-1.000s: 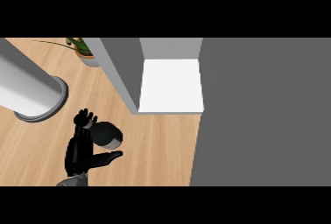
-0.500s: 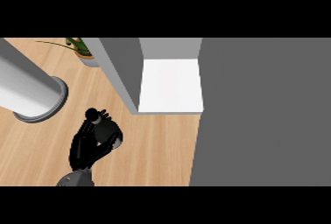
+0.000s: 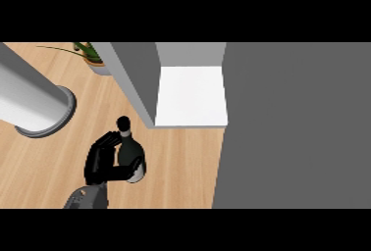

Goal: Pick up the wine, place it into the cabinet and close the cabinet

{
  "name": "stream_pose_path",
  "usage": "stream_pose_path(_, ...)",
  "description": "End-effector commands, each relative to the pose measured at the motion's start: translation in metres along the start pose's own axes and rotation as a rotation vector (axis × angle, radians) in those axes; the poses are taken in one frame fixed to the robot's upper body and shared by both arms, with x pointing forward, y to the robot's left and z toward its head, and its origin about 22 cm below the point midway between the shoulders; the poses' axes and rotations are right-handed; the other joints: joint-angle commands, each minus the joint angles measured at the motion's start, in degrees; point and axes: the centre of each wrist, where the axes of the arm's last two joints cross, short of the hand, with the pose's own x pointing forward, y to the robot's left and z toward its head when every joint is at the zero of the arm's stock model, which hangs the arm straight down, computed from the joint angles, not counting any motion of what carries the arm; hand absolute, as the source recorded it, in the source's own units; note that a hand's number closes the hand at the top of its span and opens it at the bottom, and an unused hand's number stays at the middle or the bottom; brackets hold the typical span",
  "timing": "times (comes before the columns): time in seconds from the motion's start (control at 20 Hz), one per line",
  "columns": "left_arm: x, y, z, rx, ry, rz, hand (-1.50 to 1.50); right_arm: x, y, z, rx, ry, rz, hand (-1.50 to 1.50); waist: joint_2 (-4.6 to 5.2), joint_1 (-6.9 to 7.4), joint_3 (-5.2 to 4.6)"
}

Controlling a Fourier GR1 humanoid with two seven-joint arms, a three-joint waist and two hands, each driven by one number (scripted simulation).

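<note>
The wine is a dark bottle (image 3: 131, 151) over the wooden counter (image 3: 43, 162), left of the picture's middle. Its neck points away from me toward the cabinet, and a pale base shows at its near end. My left hand (image 3: 100, 160) comes in from the lower edge and is shut on the bottle, with fingers (image 3: 106, 145) along its left side and the thumb across its near end. The cabinet stands open just beyond and to the right, showing a white shelf (image 3: 192, 95) and a grey side panel (image 3: 138, 78). My right hand is out of view.
A large grey cylinder (image 3: 33, 100) stands on the counter at the left. A potted plant (image 3: 91, 56) sits at the back beside the cabinet's panel. A broad grey surface (image 3: 297, 122) fills the right side of the picture.
My left hand went from open beside the bottle to curled round it. The bottle now shows its neck pointing toward the cabinet.
</note>
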Motion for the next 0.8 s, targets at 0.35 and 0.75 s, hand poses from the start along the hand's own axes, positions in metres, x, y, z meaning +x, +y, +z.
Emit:
stream_pose_path(0.35,0.033,0.062,0.03,-0.048,-0.041,-0.047,1.5,0.013,-0.007,0.012,0.03,-0.055,-0.025,-1.5,-0.03,0.73,0.01)
stream_pose_path(0.75,0.072,0.062,0.014,-0.043,-0.229,-0.095,1.5,0.022,-0.002,0.023,0.027,-0.035,-0.037,-1.5,-0.13,0.64,0.0)
